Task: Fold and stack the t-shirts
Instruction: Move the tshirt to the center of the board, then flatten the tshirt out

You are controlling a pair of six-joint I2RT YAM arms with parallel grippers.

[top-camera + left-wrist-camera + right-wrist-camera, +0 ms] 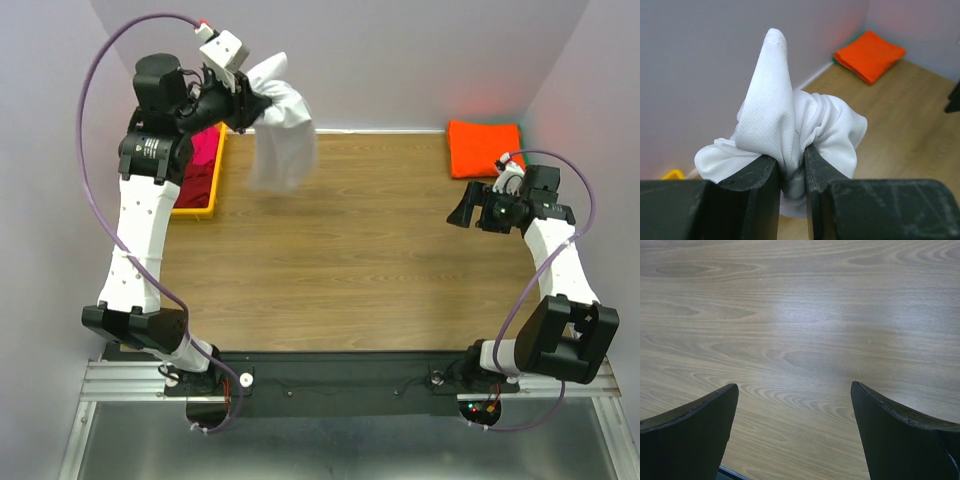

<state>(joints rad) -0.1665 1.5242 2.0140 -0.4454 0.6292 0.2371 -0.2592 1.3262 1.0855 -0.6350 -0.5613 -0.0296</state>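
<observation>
My left gripper (pixel 247 103) is shut on a white t-shirt (pixel 280 135) and holds it high above the table's far left, the cloth hanging bunched below it. In the left wrist view the white t-shirt (pixel 790 125) is pinched between the jaws of the left gripper (pixel 791 167). A folded bright orange t-shirt (pixel 485 148) lies at the far right corner; it also shows in the left wrist view (pixel 870 54). Magenta and dark red t-shirts (pixel 203 165) lie in the yellow bin. My right gripper (pixel 462 210) is open and empty above bare wood, its fingers (pixel 705 430) wide apart.
A yellow plastic bin (pixel 198 207) stands at the far left edge of the wooden table (pixel 350 270). Grey walls close in the back and sides. A black rail runs along the near edge with both arm bases.
</observation>
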